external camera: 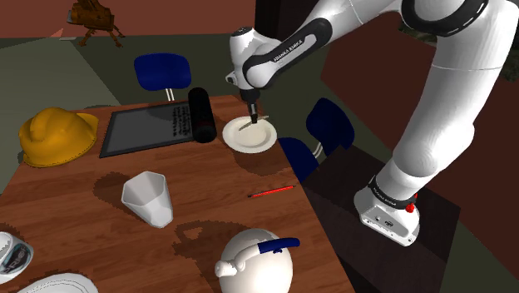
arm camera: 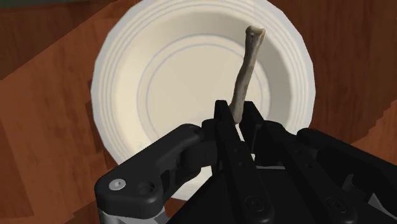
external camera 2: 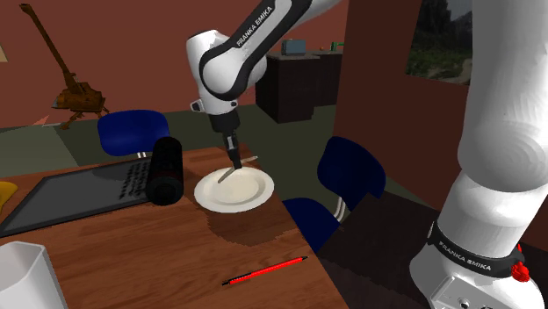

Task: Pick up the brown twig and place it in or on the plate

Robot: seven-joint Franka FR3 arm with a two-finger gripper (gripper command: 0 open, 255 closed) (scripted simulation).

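A cream-white round plate [external camera: 259, 141] lies on the wooden table near its far right edge in the shoulder view. My black gripper [external camera: 252, 113] hangs just above the plate [external camera 2: 250, 195], pointing down. It is shut on a thin pale tan twig [arm camera: 244, 67], clasped near its middle between the fingers [arm camera: 224, 118]. One end of the stick juts out over the bowl of the plate [arm camera: 172, 83]. In the second exterior view the twig [external camera 2: 227, 174] slants down from the gripper [external camera 2: 233, 161] towards the plate's surface. I cannot tell if its tip touches.
A black cylinder [external camera: 200, 115] and a dark tablet with keys [external camera: 145, 129] lie just left of the plate. A red pencil [external camera: 271, 191], a white cup [external camera: 148, 200], a yellow hard hat [external camera: 56, 135] and a white rounded object [external camera: 258, 262] share the table. Blue chairs [external camera: 328, 125] stand alongside.
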